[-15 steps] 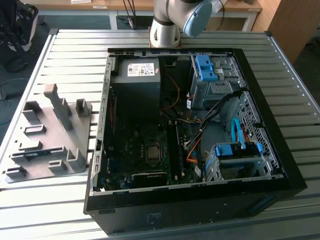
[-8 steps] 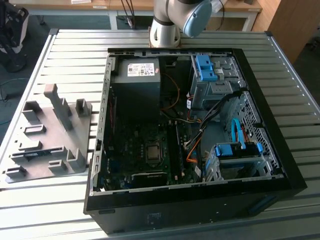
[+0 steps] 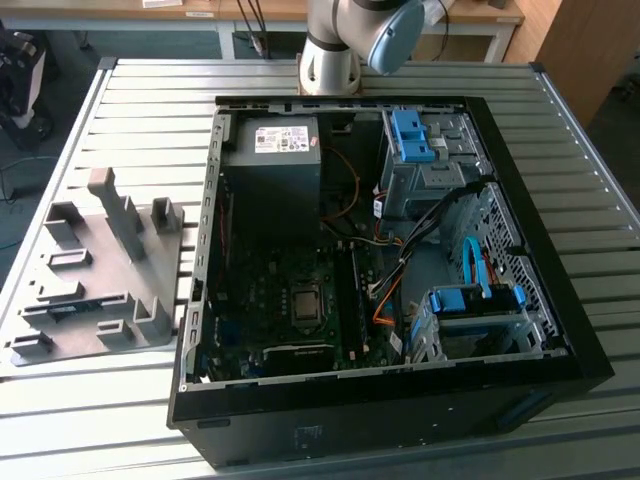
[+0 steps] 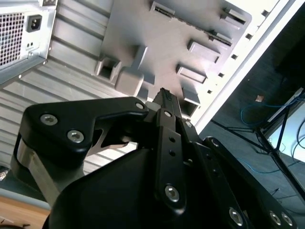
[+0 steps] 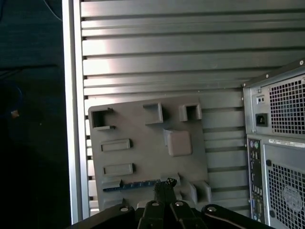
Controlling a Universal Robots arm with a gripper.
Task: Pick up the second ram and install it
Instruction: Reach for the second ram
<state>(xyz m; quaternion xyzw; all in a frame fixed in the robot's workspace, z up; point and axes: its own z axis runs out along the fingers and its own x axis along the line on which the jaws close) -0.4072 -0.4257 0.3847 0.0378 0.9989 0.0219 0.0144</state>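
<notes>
We hover our black gripper [image 5: 164, 185], seemingly closed, over the slim dark-green memory stick [image 5: 133, 184] in its grey plastic fixture [image 5: 143, 129]; grasping needs it opened.

the arm [image 3: 335, 45] stands at the far side in the exterior view, silver with a blue-grey joint cap. in both wrist views the black claw [image 4: 164, 98] [image 5: 164, 185] has its fingertips pressed together.

I worked in what looked like a robotics lab or workshop. My arm's pale grey base [image 3: 330, 65] stood at a ribbed aluminium tabletop [image 3: 90, 420]. On it an open black desktop computer case [image 3: 560, 370] lay beside a grey plastic slotted fixture block [image 3: 95, 280]. Wooden desks [image 3: 100, 10] stood behind, above a cable-strewn dark floor [image 4: 238, 138].
</notes>
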